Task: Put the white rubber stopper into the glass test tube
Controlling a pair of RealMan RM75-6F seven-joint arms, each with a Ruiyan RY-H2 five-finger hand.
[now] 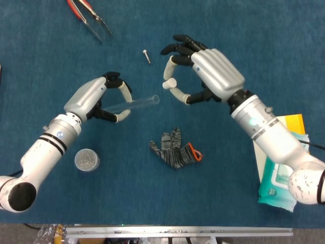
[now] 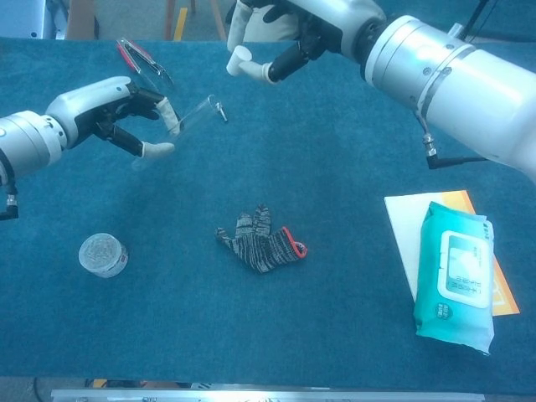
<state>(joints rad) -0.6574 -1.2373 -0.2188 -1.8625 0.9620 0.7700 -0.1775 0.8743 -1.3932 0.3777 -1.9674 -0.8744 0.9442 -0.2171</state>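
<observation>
— Left hand [image 1: 96,97]?
— Grasping the glass test tube [image 1: 133,104] between thumb and fingertips, open mouth aimed toward the right hand [image 1: 203,71], raised over the blue table [image 1: 244,30]

— White rubber stopper [image 1: 169,83]?
— Pinched in the right hand, just beside the tube's mouth, apart from it

— Room around them?
— Small bolt [image 1: 147,55] near the far edge behind the gap; red-handled tongs [image 1: 89,16] at the far left corner. Knit glove [image 1: 174,149] mid-table below. Round tin of metal bits [image 1: 87,159] near the left forearm. Wipes pack [image 2: 451,283] on papers at the right edge, well apart
</observation>
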